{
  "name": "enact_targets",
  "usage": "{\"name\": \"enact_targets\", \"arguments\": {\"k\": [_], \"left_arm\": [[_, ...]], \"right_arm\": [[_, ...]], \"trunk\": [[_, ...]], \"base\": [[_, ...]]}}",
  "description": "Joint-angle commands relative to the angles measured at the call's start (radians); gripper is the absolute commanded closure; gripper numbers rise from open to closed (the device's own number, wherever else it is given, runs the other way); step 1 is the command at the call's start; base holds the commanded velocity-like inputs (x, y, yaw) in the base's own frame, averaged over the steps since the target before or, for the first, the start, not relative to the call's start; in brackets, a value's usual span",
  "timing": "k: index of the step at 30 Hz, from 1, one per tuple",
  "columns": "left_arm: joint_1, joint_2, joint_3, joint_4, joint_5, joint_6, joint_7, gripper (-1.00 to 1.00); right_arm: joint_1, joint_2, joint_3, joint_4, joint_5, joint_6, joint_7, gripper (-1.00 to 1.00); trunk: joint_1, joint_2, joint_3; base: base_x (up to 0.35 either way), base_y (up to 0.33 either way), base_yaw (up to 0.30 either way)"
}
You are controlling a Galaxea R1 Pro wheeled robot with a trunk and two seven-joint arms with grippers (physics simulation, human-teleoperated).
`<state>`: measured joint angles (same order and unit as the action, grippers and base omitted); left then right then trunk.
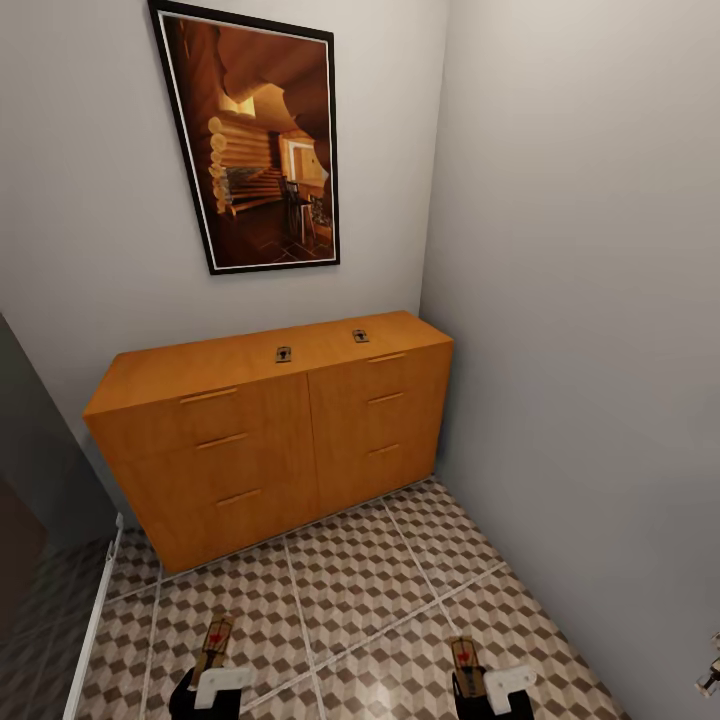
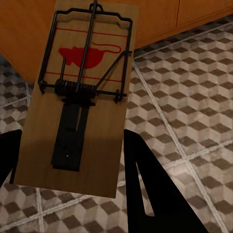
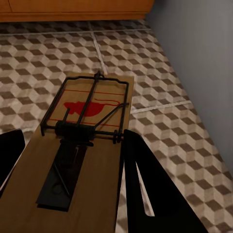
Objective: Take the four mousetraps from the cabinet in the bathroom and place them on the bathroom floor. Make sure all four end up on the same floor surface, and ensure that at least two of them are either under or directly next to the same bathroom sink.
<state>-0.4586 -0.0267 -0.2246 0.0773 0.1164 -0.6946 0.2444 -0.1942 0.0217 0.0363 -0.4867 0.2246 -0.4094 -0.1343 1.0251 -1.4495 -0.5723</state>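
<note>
Two mousetraps lie on top of the orange-brown cabinet against the back wall. My left gripper is shut on a third mousetrap, held above the cube-patterned floor; its black fingers flank the wooden board. At the lower right, my right gripper is shut on a fourth mousetrap, whose board points toward the cabinet. Both held traps show the red mark and dark wire bar. The sink is out of view.
A framed picture hangs above the cabinet. A grey wall closes the right side, and a dark panel stands at the left. A chrome fitting pokes in at the right edge.
</note>
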Motion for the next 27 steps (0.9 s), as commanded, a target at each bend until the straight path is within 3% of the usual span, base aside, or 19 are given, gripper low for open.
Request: {"name": "enact_targets", "arguments": {"k": [1,11,27], "left_arm": [[-0.002,-0.001,-0.009,0.003,0.006,-0.005,0.005,1.0],[-0.002,-0.001,-0.009,0.004,0.006,-0.005,0.003,1.0],[-0.002,-0.002,-0.009,0.004,0.006,-0.003,0.003,1.0]], "right_arm": [[-0.001,-0.001,0.002,0.002,0.007,-0.002,-0.005,1.0],[-0.001,-0.001,0.001,0.013,0.007,-0.002,-0.007,1.0],[-0.001,-0.003,-0.001,0.014,0.007,-0.002,-0.008,1.0]], "trunk": [[0.0,-0.001,-0.001],[0.0,-0.001,-0.001],[0.0,-0.001,0.01]], "base": [[0.0,0.0,0.0],[0.0,0.0,-0.025],[0.0,0.0,-0.264]]}}
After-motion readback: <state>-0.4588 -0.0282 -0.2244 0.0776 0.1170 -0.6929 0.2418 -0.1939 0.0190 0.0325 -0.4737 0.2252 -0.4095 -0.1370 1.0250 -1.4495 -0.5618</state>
